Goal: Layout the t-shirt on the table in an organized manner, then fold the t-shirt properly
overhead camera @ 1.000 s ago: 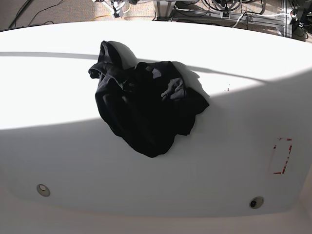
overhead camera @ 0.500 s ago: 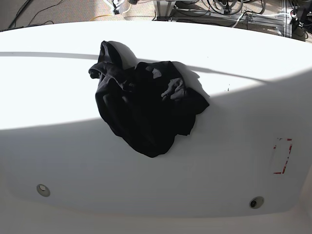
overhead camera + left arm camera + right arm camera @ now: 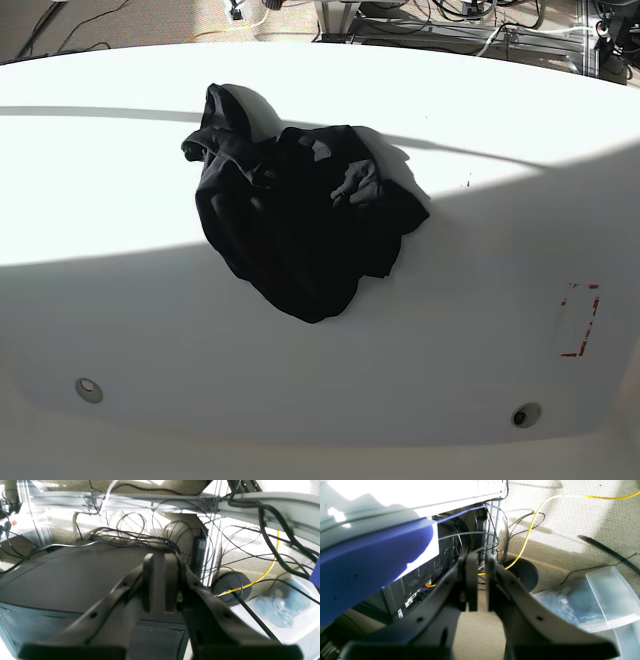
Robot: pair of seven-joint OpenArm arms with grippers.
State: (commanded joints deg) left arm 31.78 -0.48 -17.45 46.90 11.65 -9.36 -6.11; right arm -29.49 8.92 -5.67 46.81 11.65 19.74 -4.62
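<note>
The black t-shirt (image 3: 290, 210) lies crumpled in a wrinkly heap on the white table (image 3: 480, 200), a little left of the middle and towards the far side. Neither gripper shows in the base view. The left gripper (image 3: 160, 560) appears in the left wrist view with its fingers close together and nothing between them, pointing at cables and floor. In the right wrist view the right gripper (image 3: 481, 557) is likewise closed to a thin gap on nothing, beside a blue block (image 3: 370, 555). The t-shirt is out of both wrist views.
A red dashed rectangle (image 3: 578, 320) marks the table's right side, and two round metal discs (image 3: 88, 388) (image 3: 525, 414) sit near its front edge. Below are tangled cables (image 3: 140, 537), a yellow cable (image 3: 527, 537), a black round base (image 3: 522, 573) and a clear plastic box (image 3: 600, 597).
</note>
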